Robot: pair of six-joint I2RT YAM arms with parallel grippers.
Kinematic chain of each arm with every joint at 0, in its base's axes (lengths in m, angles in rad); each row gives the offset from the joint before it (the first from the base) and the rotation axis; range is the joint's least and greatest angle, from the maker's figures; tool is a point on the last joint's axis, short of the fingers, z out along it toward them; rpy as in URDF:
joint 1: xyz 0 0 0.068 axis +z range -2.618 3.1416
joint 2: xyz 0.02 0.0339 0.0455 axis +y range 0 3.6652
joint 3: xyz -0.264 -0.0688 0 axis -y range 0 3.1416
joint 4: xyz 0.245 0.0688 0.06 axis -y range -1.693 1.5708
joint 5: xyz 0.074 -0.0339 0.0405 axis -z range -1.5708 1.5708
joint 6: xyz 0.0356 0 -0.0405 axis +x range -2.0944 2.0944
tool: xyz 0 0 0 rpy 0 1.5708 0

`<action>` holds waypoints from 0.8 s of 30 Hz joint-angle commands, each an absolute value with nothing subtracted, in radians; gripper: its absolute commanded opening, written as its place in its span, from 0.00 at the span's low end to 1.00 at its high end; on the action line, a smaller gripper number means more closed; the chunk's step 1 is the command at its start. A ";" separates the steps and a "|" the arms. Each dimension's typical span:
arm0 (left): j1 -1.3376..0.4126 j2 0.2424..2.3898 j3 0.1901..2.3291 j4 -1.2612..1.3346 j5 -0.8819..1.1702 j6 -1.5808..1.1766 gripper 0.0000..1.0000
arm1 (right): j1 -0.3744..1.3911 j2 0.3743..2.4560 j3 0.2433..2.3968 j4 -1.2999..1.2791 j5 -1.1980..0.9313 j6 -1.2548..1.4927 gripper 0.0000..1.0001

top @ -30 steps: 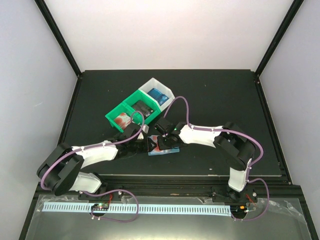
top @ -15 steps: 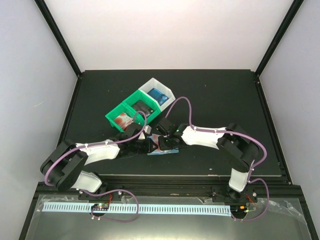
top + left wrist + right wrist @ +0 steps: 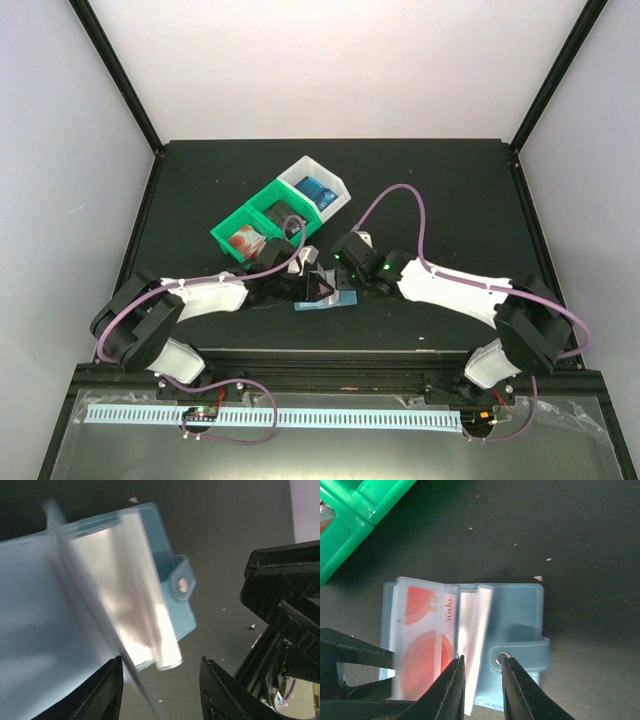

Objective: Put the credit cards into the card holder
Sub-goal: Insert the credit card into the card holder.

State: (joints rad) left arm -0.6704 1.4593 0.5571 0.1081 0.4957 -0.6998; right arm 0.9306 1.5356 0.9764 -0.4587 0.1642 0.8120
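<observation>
Both grippers hover over the open teal-blue folding card holder [image 3: 520, 615], jaws apart.

The right gripper [image 3: 482, 658] hangs just above the holder's snap-tab edge. Its two black fingers [image 3: 452, 690] are slightly parted, and the fanned clear plastic pocket leaves [image 3: 472, 625] run in between them; whether either finger touches a leaf is hard to tell. Beside that gripper, on the side toward the other arm, a red-and-white plastic credit card [image 3: 422, 640] sits inside a clear pocket. The left gripper [image 3: 161, 661] faces the holder from the opposite side, jaws wider, gripping nothing. Ahead of the right gripper's fingertips, apart from the holder, a green plastic bin [image 3: 350, 525] stands on the black tabletop [image 3: 560, 530].
</observation>
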 commanded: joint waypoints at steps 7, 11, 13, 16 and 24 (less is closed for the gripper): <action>-0.745 1.623 0.674 0.230 0.551 -0.708 0.48 | 0.919 1.324 0.833 -0.458 0.345 0.923 0.25; -0.759 1.668 0.694 0.241 0.541 -0.724 0.49 | 0.914 1.298 0.813 -0.463 0.336 0.920 0.25; -0.759 1.661 0.697 0.235 0.539 -0.726 0.50 | 0.914 1.295 0.811 -0.461 0.318 0.912 0.25; -0.759 1.613 0.712 0.177 0.517 -0.704 0.52 | 0.914 1.285 0.810 -0.444 0.285 0.890 0.25; -0.755 1.436 0.791 -0.072 0.367 -0.600 0.64 | 0.908 1.310 0.852 -0.397 0.163 0.809 0.25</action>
